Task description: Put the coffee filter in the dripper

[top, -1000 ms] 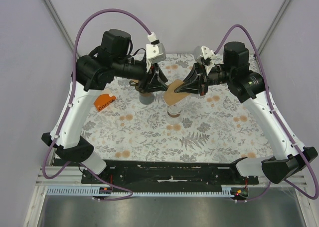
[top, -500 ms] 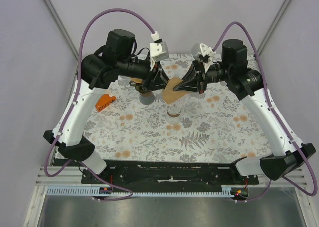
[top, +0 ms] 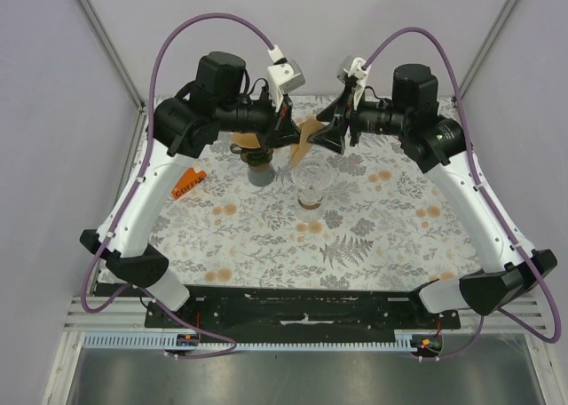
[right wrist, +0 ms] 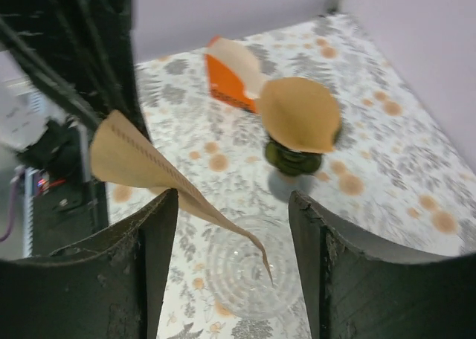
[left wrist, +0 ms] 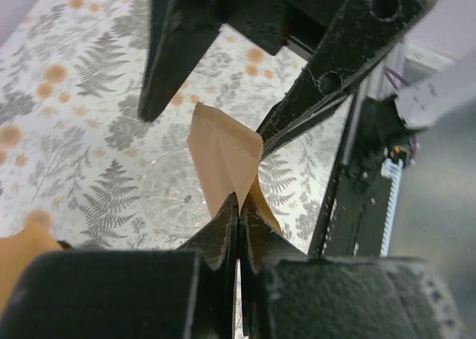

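Left wrist: left end effector (left wrist: 238, 205) pinches coffee filter (left wrist: 222, 157) above dripper (left wrist: 165, 199); right end effector (right wrist: 230, 201) apart.

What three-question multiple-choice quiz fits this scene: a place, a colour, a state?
1. Where is the glass dripper? A on a shelf; B in a sink; C on the table, below the held filter.
2. What colour is the held filter? A brown; B white; C blue.
3. What is the left claw doing? A hanging wide open; B pinching the filter; C out of sight.
Answers: C, the top view shows it standing on the table; A, both wrist views show tan paper; B, its tips meet on the paper.
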Controlling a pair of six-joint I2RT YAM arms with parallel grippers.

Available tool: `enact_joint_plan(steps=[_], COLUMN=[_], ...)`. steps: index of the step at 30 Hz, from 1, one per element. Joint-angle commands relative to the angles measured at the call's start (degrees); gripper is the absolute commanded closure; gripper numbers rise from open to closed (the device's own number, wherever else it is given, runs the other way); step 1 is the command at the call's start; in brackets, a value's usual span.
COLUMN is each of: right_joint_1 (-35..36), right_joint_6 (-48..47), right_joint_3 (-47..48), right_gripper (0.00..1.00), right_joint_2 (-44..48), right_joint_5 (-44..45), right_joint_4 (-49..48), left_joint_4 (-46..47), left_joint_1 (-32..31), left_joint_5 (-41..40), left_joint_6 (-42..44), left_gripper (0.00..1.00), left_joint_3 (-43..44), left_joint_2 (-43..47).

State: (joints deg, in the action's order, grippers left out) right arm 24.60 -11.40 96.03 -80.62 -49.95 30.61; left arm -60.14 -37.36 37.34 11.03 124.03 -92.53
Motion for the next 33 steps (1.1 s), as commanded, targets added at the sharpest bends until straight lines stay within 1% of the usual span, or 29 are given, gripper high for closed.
enact_joint_plan(steps=[1,3,5,7,10,12,16,21,25,27,29,30,33], right_joint_1=[0.1,0.8,2.8,6.4,12.2,14.2,16.6,17.6,17.9,17.9,17.9,17.9,17.8], right_joint_6=[8.9,13.1,15.3,15.3,14.6,15.7,17.2,17.8,17.9,17.9,17.4,16.9,16.1], right_joint_3=[0.0,-2.6,-5.3,-8.0,-9.1,-10.2,-10.1,-8.0,-6.7,-6.6,-6.7,-6.9,-7.0], right_gripper=[0.32,0.33,0.34,0.35,0.36,0.37,0.37,0.39,0.40,0.43,0.52,0.56,0.63], right_joint_2=[3.2,5.5,7.7,9.1,9.4,9.3,6.8,3.7,1.3,0.9,0.7,0.7,1.0], right_joint_5=[21.3,29.1,35.4,40.0,47.1,48.6,48.1,46.8,46.6,48.2,49.6,51.8,53.7], right_joint_4=[-7.6,-12.0,-15.6,-19.2,-21.3,-23.5,-25.8,-26.3,-25.8,-25.5,-25.8,-25.9,-25.9], left_joint_4=[6.6,7.6,8.4,9.1,10.0,10.3,10.8,11.0,11.1,11.1,11.1,11.2,11.1], left_joint_1=[0.1,0.1,0.0,0.0,-0.1,-0.2,-0.3,-0.3,-0.4,-0.3,-0.3,-0.3,-0.3], left_joint_5=[-17.5,-22.4,-25.3,-28.4,-32.9,-34.5,-35.1,-36.3,-35.6,-35.3,-35.3,-35.1,-35.4], left_joint_6=[-12.1,-15.6,-18.4,-20.9,-24.6,-26.5,-28.7,-29.1,-29.6,-29.5,-29.5,-29.4,-29.0], left_gripper=[0.98,0.98,0.98,0.98,0.98,0.98,0.98,0.98,0.98,0.98,0.98,0.98,0.98], left_joint_3=[0.4,0.9,1.0,1.2,1.2,1.0,0.4,0.2,0.2,0.0,-0.5,-0.5,-0.9], left_joint_2=[1.5,1.2,0.9,0.4,-0.2,-0.5,-0.5,-0.6,-0.6,-0.6,-0.4,-0.5,-0.4])
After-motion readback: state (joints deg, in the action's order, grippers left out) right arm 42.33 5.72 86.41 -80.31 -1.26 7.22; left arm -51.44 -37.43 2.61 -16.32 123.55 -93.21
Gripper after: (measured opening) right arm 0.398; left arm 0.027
